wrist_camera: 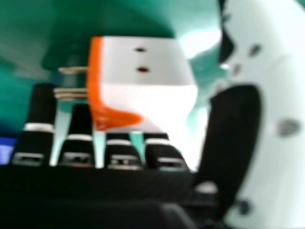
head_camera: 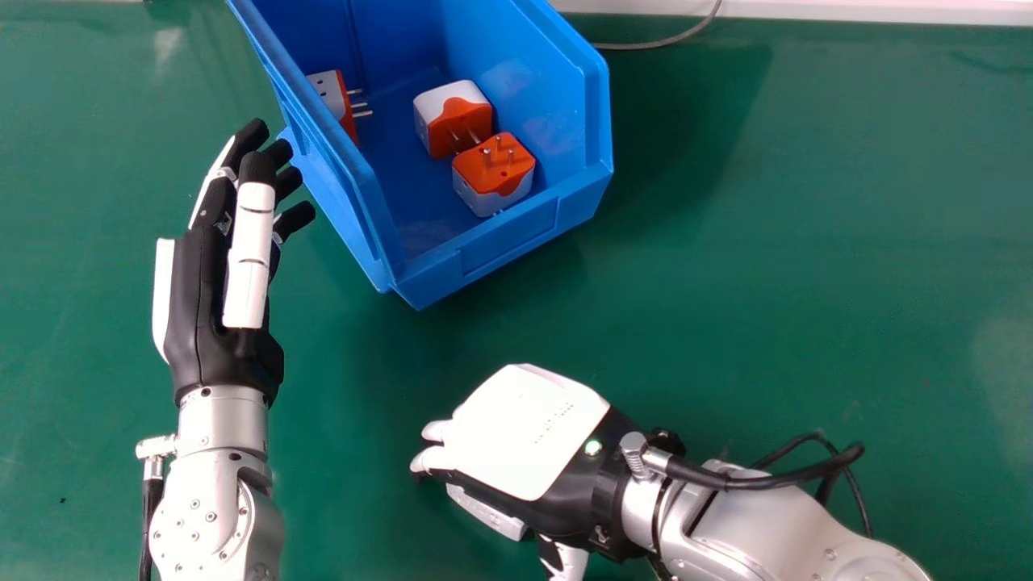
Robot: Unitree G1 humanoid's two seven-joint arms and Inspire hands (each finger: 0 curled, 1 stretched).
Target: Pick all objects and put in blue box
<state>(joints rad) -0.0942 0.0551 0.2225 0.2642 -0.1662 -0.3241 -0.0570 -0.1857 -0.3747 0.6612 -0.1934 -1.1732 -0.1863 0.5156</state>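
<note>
My left hand [head_camera: 226, 298] is open at the left side of the blue box [head_camera: 508, 242], its fingertips close to the box wall. Palm down over the table in front of the box is my right hand [head_camera: 524, 432]. In the right hand view, a white and orange plug adapter [wrist_camera: 143, 86] lies between the fingers and thumb of my right hand [wrist_camera: 233, 133]. A green gap separates the adapter from the thumb, and its metal pins point away from the thumb. Inside the box are three adapters: one by the left wall [head_camera: 332, 97], one in the middle [head_camera: 456, 121] and one near the front [head_camera: 494, 173].
The green table [head_camera: 807, 266] stretches out to the right of the box. A grey cable [head_camera: 662, 42] runs behind the box along the table's far edge. Black cables [head_camera: 807, 476] loop beside my right forearm.
</note>
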